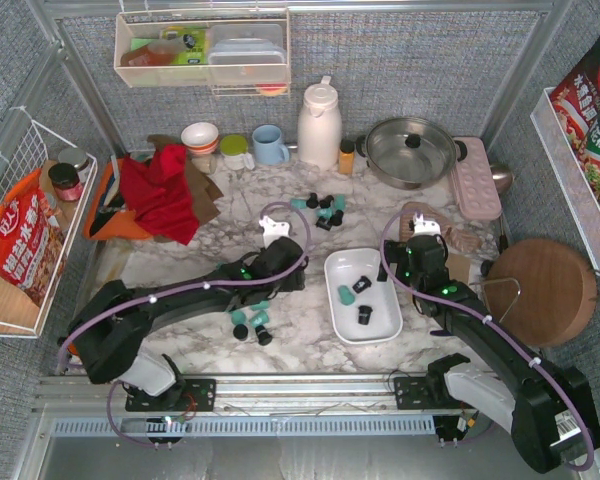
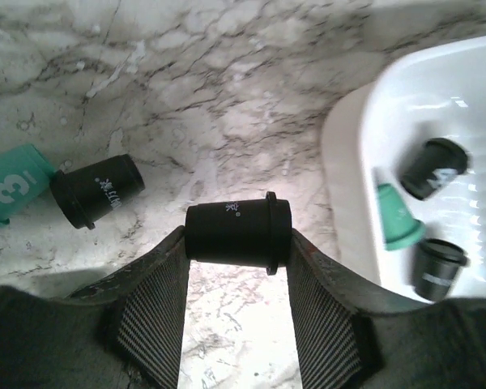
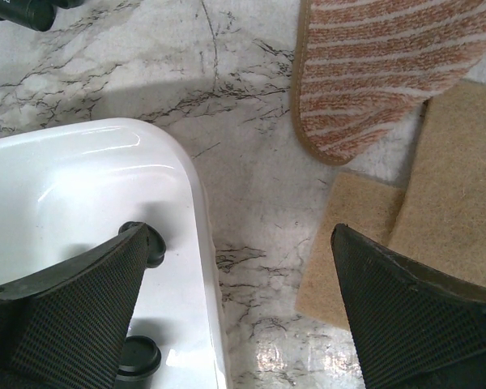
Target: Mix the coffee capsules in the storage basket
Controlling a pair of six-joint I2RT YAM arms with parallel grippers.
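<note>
The white storage basket [image 1: 340,322] sits mid-table and holds one teal capsule [image 1: 346,293] and two black ones [image 1: 364,316]. My left gripper [image 2: 237,247] is just left of the basket [image 2: 348,162] and is shut on a black capsule [image 2: 237,233], held sideways above the marble. In the top view this gripper [image 1: 292,282] is under the arm. A teal [image 2: 12,188] and a black capsule [image 2: 97,191] lie to its left. My right gripper [image 3: 241,243] is open and empty, straddling the basket's right rim [image 3: 198,243]. More capsules lie at the back [image 1: 325,208] and near the left arm [image 1: 252,322].
A striped cloth [image 3: 389,73] and tan pads [image 3: 437,203] lie right of the basket. A round wooden board [image 1: 542,292] is at the right. A red cloth [image 1: 162,192], cups [image 1: 270,144], a white jug [image 1: 319,125], a pan [image 1: 410,150] and a pink tray [image 1: 475,178] stand at the back.
</note>
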